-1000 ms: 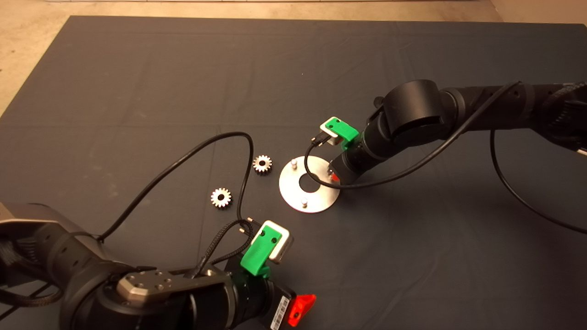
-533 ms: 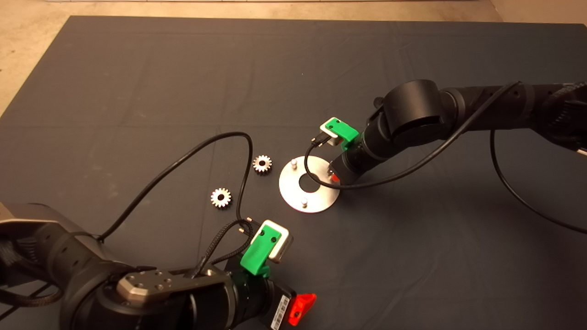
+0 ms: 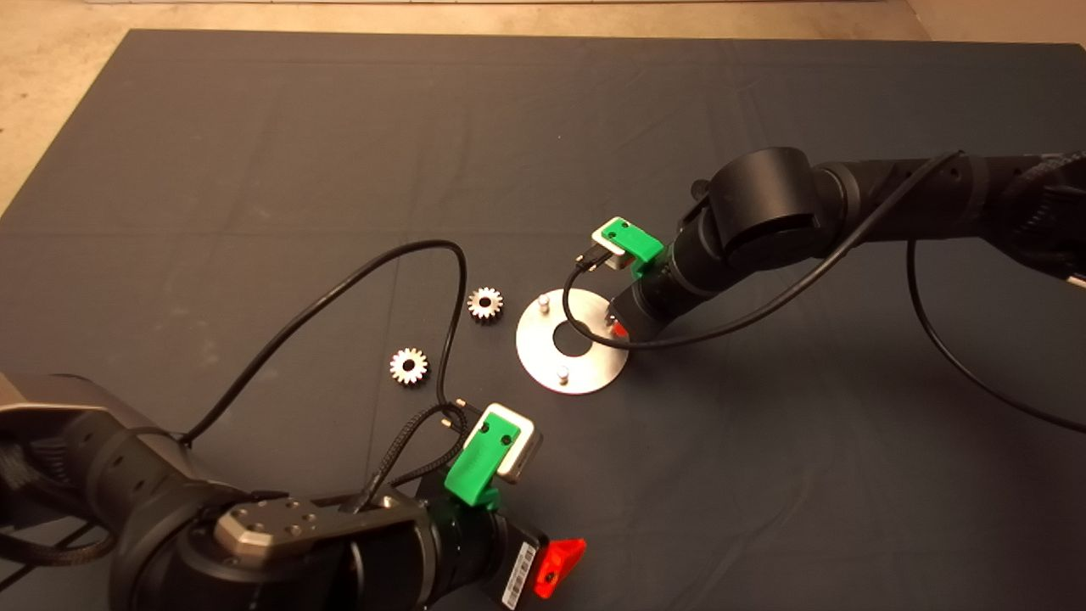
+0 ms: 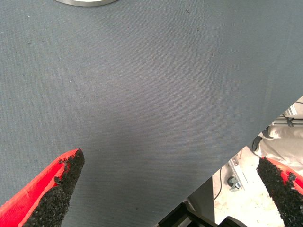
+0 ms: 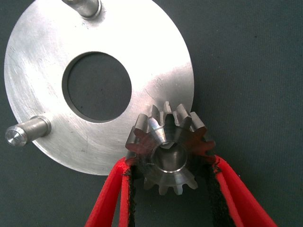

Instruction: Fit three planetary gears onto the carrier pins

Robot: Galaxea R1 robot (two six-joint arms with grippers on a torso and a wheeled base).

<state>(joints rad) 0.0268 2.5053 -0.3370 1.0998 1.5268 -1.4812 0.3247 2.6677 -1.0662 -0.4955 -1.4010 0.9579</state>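
Our left end effector (image 3: 556, 570) still hovered at the tabletop's near edge, fingers spread wide and empty. Two gears (image 3: 409, 366) still lay flat on the mat (image 3: 254, 153), left of the disc (image 3: 543, 361). Nothing had moved, so we judged the seating unfinished. Our right end effector (image 5: 170, 189) kept pinching a bright toothed gear (image 5: 166, 152) over the disc's right pin.

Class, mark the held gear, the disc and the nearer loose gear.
held gear (image 5: 168, 152): right wrist view, hub beside the bore.
disc (image 3: 543, 352): head view, bare face left of the hole.
nearer loose gear (image 3: 409, 367): head view, centre.
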